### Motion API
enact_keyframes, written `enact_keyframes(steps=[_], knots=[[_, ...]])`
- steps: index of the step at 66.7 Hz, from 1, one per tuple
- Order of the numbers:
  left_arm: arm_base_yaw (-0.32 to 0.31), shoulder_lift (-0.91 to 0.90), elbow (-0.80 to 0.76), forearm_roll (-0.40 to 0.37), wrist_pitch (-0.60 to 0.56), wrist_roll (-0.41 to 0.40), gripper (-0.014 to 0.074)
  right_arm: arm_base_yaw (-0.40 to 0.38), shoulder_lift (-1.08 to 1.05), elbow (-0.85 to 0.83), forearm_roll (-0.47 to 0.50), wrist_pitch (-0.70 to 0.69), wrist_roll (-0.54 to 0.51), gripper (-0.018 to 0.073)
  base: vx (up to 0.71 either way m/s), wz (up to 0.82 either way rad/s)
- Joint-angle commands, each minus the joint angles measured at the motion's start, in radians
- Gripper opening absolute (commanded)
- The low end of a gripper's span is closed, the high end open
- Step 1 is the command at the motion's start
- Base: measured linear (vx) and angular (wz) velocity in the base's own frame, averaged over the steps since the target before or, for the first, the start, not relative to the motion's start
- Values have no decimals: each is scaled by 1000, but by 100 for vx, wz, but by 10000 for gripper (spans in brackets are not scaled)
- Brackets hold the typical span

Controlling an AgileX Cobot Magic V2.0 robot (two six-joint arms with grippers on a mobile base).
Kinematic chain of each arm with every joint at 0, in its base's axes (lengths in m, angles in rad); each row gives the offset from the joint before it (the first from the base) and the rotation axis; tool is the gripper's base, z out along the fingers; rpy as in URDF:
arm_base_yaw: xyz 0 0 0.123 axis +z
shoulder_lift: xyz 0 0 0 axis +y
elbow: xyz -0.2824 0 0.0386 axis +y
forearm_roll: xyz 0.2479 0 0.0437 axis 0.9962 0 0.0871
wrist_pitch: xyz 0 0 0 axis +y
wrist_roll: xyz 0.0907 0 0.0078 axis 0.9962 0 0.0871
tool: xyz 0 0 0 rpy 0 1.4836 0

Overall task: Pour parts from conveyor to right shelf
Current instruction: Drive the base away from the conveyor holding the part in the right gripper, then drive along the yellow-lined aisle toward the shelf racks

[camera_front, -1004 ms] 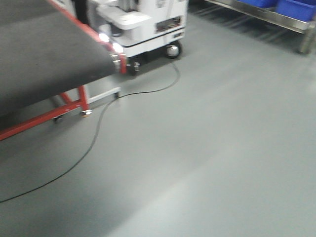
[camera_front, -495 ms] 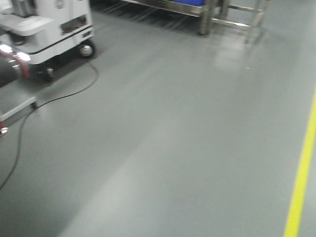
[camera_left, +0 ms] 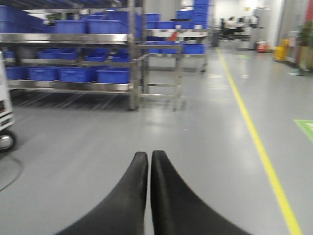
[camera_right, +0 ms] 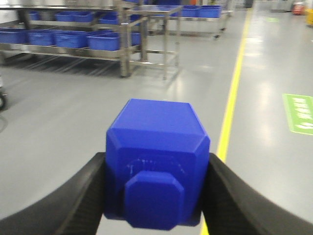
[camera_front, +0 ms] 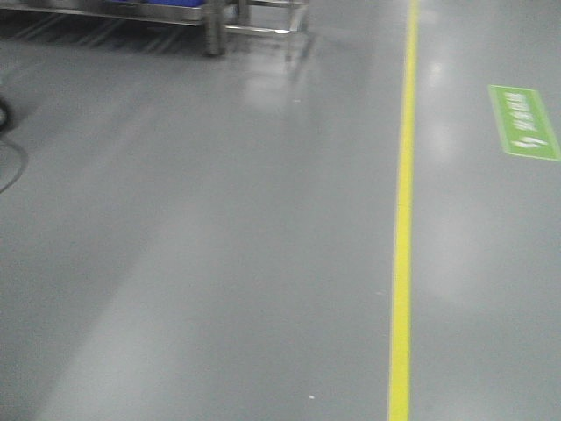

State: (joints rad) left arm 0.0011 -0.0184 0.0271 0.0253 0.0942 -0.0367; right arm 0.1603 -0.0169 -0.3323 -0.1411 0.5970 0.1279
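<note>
A bright-blue part [camera_right: 156, 147], cube-shaped with its stud facing the camera, is clamped between the black fingers of my right gripper [camera_right: 156, 164], which is shut on it above the grey floor. My left gripper [camera_left: 149, 155] is shut with its fingertips together and nothing between them. The right shelf [camera_left: 131, 58], a steel rack with blue bins [camera_left: 113, 75], stands ahead to the left; the rack [camera_right: 122, 41] also shows in the right wrist view, and its legs [camera_front: 210, 35] show in the front view. The conveyor is out of view.
A yellow floor line [camera_front: 403, 219] runs forward on the right, with a green floor sign [camera_front: 523, 123] beyond it. A black cable [camera_front: 10, 167] and a white cart's wheel [camera_left: 5, 141] lie at the far left. More racks with bins [camera_left: 193, 34] stand further back.
The front view has swung to the right: the conveyor and most of the white cart have left the picture, and the yellow line and green sign have come in.
</note>
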Motion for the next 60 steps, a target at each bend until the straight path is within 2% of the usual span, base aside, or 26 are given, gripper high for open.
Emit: enact_keyframes(steps=[1,33,60], knots=[[-3,-6,-25,-6,-72,-7,-6,-2,-3,-26,-11,-86,-10,-4,-4,-74],[-3,-6,-25,-6,-72,-7,-6,-2,-3,-26,-11,-86,-10,-4,1,-67],[-3,-6,-25,-6,-72,-7,-6,-2,-3,-26,-11,-86,-10,-4,9,-32]])
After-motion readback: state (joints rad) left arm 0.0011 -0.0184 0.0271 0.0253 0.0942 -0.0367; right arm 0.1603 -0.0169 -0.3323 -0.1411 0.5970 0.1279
